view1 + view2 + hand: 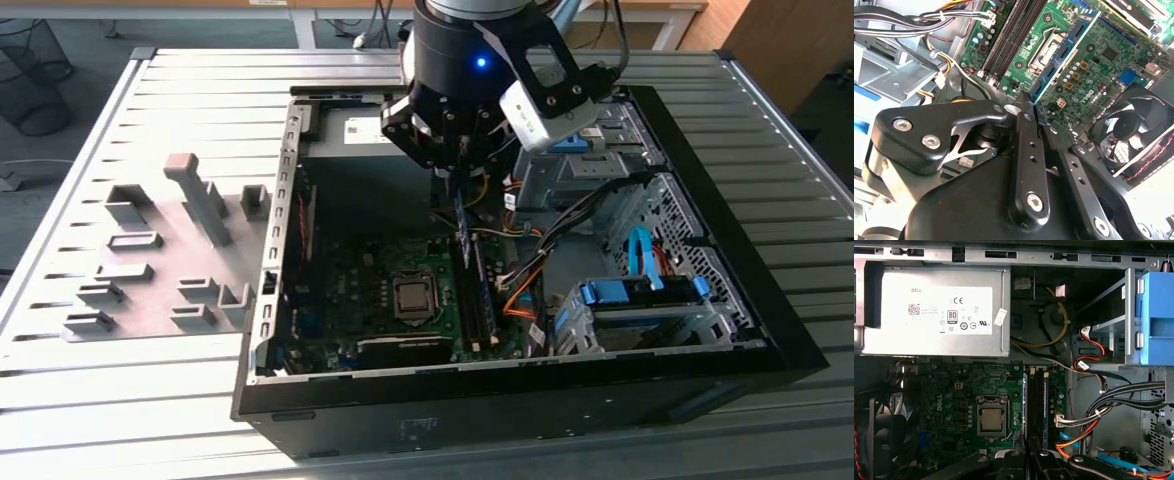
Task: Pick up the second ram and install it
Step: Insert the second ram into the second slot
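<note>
The second ram (1064, 52), a thin blue board with black chips, is pinched at one end between my gripper's (1030, 102) black fingers, which are shut on it. In the exterior view the gripper (457, 178) holds the ram (462, 222) on edge, reaching down into the open computer case (747, 300) just above the motherboard (360, 290). The long dark memory slots (478, 300) lie right below it. In the first wrist view the ram (1026, 405) appears edge-on beside the slots (1038, 400), with the fingers (1015, 460) at the bottom of the picture. I cannot tell whether its lower edge touches a slot.
The processor socket (990, 420) sits beside the slots, and the power supply (934, 310) at the case's far end. Bundled cables (1114, 400) and a blue drive cage (641, 295) crowd the exterior view's right. A case fan (1134, 130) is nearby. A grey fixture plate (160, 250) lies outside the case.
</note>
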`<state>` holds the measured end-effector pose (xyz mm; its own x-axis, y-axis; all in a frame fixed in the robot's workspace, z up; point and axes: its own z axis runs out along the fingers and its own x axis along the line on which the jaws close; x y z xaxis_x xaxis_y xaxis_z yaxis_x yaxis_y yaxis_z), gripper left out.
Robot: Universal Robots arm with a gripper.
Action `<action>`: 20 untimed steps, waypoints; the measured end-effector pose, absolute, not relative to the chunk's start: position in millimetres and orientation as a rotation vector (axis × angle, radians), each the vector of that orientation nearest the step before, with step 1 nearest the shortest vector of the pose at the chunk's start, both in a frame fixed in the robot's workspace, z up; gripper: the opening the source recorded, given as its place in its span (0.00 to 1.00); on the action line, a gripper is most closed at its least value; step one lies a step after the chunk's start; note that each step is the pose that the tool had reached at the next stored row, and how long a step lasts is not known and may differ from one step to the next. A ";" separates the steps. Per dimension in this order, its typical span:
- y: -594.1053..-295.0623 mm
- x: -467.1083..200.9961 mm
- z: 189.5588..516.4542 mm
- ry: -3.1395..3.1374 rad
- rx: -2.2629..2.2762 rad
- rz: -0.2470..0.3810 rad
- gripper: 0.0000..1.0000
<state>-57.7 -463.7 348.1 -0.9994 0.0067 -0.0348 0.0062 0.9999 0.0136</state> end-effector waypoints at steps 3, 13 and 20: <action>-463.7 -57.7 348.0 3.107 0.010 0.021 0.14; -464.7 -57.7 332.1 3.109 -0.006 0.021 0.14; -465.6 -57.7 319.4 3.109 -0.006 0.021 0.14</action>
